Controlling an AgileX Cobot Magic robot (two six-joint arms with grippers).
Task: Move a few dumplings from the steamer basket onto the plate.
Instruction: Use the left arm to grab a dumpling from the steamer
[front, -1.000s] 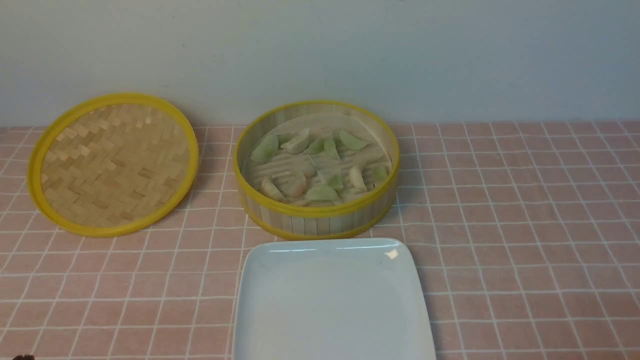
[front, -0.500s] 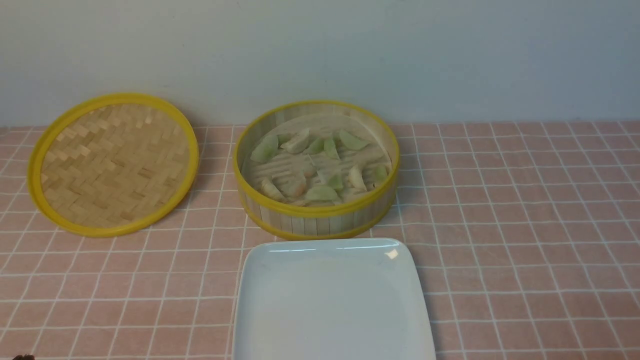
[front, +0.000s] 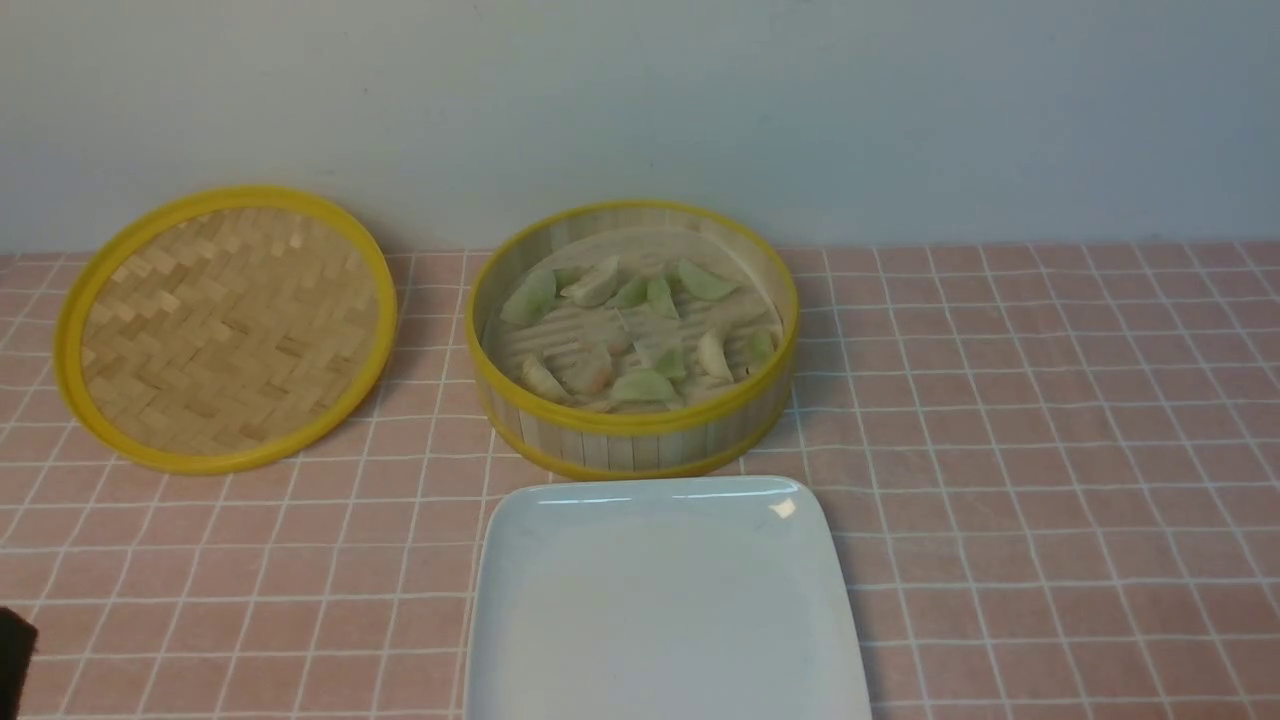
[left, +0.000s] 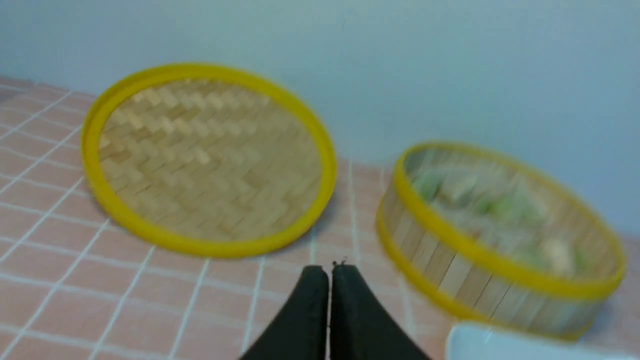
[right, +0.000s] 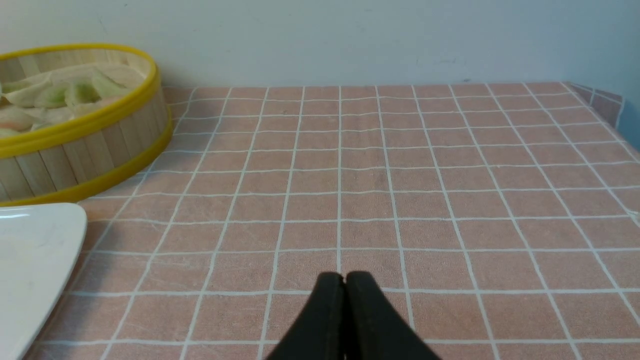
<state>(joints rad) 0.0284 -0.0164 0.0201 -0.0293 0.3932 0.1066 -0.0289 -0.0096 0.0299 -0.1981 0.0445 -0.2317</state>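
Lid (front: 228, 330) lies aside on the counter (front: 1000, 450), exposing dumplings (front: 640, 385) in steamer basket (front: 635, 425); plate (front: 660, 600) set just before it (short transfer). Left tool (left: 330, 267) and right tool (right: 345, 277) both pressed together, empty.

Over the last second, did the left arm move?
Yes. The left arm has come further into the front view's bottom-left corner, nearer the fixed woven lid.

A pink white-gridded tablecloth (front: 1050, 420) meets a plain pale wall (front: 640, 100).
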